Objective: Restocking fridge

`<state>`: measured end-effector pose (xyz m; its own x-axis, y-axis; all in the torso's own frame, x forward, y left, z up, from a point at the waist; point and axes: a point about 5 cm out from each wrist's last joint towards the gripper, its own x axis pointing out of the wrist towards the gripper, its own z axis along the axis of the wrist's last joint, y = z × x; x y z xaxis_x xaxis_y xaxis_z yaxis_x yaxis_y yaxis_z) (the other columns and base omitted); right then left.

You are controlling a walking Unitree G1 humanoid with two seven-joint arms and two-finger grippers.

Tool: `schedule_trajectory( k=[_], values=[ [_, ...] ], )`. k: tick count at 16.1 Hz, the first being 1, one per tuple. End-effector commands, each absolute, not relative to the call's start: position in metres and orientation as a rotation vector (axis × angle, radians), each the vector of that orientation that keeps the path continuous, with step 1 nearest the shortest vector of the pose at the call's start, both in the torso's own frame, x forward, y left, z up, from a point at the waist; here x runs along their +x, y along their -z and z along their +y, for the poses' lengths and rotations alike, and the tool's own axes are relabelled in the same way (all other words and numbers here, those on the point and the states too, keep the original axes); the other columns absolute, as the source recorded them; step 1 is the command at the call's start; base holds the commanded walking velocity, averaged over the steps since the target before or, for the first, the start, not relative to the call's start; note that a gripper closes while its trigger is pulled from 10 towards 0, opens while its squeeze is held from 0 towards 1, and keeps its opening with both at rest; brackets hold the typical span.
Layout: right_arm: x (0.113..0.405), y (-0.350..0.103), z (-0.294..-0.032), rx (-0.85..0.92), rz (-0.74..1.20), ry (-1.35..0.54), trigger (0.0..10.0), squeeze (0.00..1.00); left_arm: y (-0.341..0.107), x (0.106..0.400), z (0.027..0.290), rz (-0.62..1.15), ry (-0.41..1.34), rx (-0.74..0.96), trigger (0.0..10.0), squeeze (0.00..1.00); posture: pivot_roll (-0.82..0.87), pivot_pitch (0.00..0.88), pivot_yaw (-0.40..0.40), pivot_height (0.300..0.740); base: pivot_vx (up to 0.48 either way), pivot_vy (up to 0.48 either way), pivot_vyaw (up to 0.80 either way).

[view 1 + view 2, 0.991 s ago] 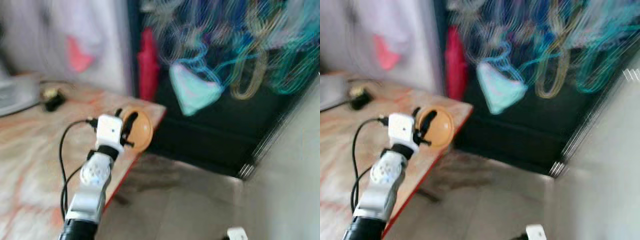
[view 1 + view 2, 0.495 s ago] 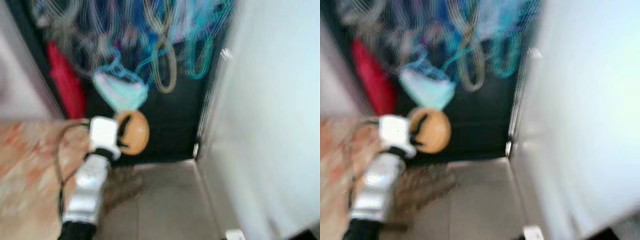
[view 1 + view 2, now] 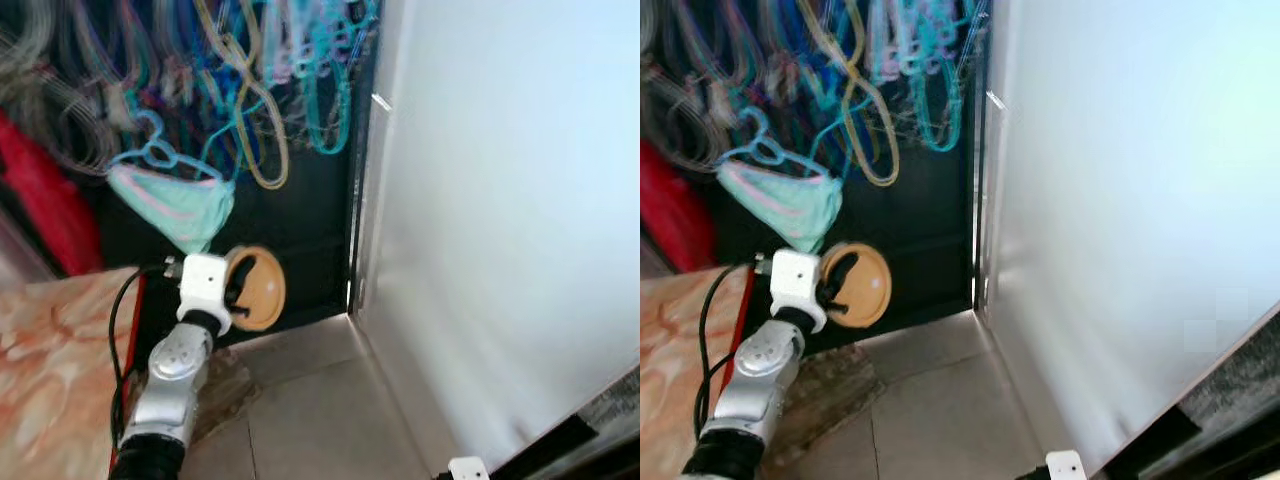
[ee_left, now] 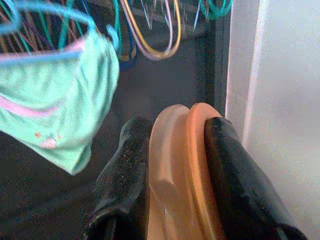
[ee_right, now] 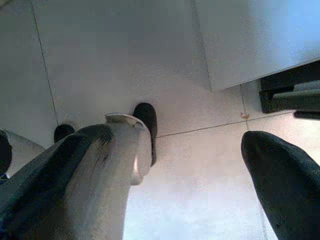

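Eye views: one left gripper (image 3: 238,292) raised, clamping one round container with an orange lid (image 3: 258,289) at 9 o'clock of a white fridge door (image 3: 500,220); one green garment (image 3: 172,203) on a hanger at 12 o'clock above it.

Left wrist view: two black fingers (image 4: 125,175) pinched the container's edge.

Right wrist view: right gripper (image 5: 190,165) hung over tiled floor (image 5: 200,200), fingers spread wide, holding nothing.

Orange lid (image 4: 180,170): smooth matt plastic. Mint garment (image 3: 172,205): soft cloth. White panel (image 3: 500,220): smooth, glossy. Floor tiles (image 3: 930,410): smooth.
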<state>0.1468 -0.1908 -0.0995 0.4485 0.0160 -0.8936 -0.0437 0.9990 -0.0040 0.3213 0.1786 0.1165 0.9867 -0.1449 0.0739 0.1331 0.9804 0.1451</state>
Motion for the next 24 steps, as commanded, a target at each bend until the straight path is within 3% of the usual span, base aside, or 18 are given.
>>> schedule_trajectory(
  k=[1,5,23,24],
  values=[
    [0.147,0.100,-0.189,-0.009,1.104,-0.024,10.0,0.00,-0.116,0.323,0.182,-0.087,0.144,0.149,10.0,0.00,-0.05,0.000,0.069,0.740,0.000,0.000,-0.80],
    [0.147,0.100,-0.189,-0.004,1.103,-0.015,10.0,0.00,-0.105,0.323,0.186,-0.052,0.118,0.144,10.0,0.00,-0.06,0.000,0.073,0.740,0.000,-0.235,-0.80],
    [0.147,0.100,-0.190,-0.002,1.102,-0.012,10.0,0.00,-0.095,0.325,0.194,-0.039,0.097,0.129,10.0,0.00,-0.05,0.000,0.070,0.740,0.000,0.000,-0.80],
    [0.147,0.100,-0.189,0.003,1.101,-0.007,10.0,0.00,-0.047,0.307,0.223,0.205,-0.072,0.030,10.0,0.00,-0.08,0.000,0.080,0.740,0.000,0.000,-0.80]
  ],
)
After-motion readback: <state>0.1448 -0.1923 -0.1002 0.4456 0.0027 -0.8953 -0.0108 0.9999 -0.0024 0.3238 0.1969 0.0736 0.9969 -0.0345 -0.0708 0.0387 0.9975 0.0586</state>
